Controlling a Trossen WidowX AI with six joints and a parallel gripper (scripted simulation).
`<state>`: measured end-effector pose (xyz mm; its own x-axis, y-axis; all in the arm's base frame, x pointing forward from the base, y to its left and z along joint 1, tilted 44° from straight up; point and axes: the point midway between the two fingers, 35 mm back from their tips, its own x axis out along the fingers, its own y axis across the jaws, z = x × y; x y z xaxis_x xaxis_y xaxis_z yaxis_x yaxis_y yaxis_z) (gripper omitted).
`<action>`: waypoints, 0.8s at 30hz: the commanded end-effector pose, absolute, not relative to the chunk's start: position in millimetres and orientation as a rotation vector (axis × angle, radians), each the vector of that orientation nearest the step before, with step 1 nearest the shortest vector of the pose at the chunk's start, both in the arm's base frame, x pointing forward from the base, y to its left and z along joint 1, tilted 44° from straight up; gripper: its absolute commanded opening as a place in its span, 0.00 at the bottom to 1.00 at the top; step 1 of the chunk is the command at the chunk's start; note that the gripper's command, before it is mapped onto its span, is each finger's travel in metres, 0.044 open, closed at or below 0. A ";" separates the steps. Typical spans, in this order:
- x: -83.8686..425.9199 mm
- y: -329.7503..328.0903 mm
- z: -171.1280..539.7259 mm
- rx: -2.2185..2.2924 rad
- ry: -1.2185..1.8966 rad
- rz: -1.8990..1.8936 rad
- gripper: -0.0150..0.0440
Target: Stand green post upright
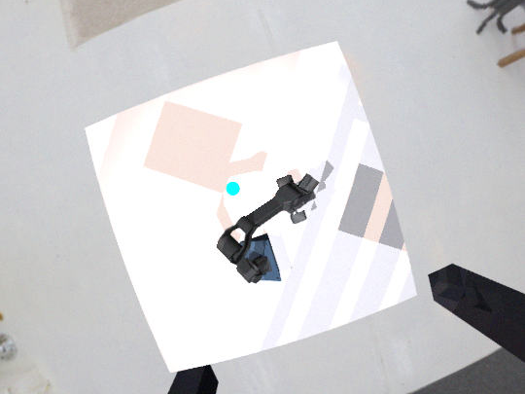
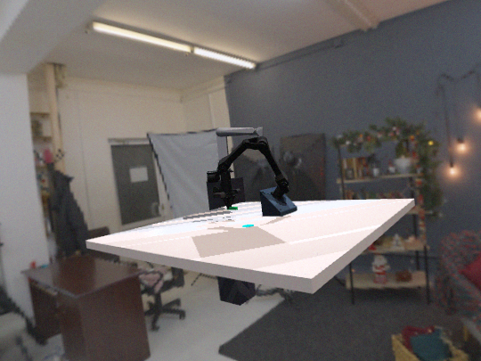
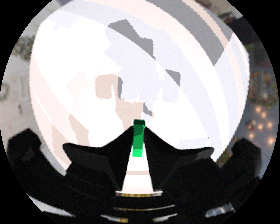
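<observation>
Green lying post (image 2: 232,208) (image 3: 138,138) is pinched between the black metal gripper's (image 1: 312,199) (image 2: 230,206) (image 3: 138,131) fingers, away from the flat cyan circle (image 1: 232,189) (image 2: 248,225).

The cyan circle (image 1: 232,189) lies on the pale table (image 1: 194,266), well apart from the black arm (image 1: 266,212), which reaches from beside a blue wedge-shaped block (image 1: 273,266) toward the table's right-hand side.

Garland — shelf (image 2: 375,180) — rolling chair (image 2: 157,303)
</observation>
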<state>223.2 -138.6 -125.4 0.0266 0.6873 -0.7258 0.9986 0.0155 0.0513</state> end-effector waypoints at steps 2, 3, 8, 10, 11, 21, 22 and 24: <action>223.1 -152.3 -112.6 1.722 1.713 -0.692 0.29; 222.8 -154.4 -110.2 1.722 1.713 -0.692 0.29; 220.9 -164.6 -97.8 1.722 1.714 -0.692 0.29; 220.0 -168.6 -92.6 1.722 1.714 -0.692 0.29; 219.5 -170.6 -90.1 1.722 1.715 -0.692 0.29; 222.7 -175.4 -76.4 1.698 1.716 -0.661 0.29; 224.8 -174.5 -74.6 1.688 1.716 -0.650 0.29; 229.0 -172.7 -71.0 1.668 1.716 -0.626 0.29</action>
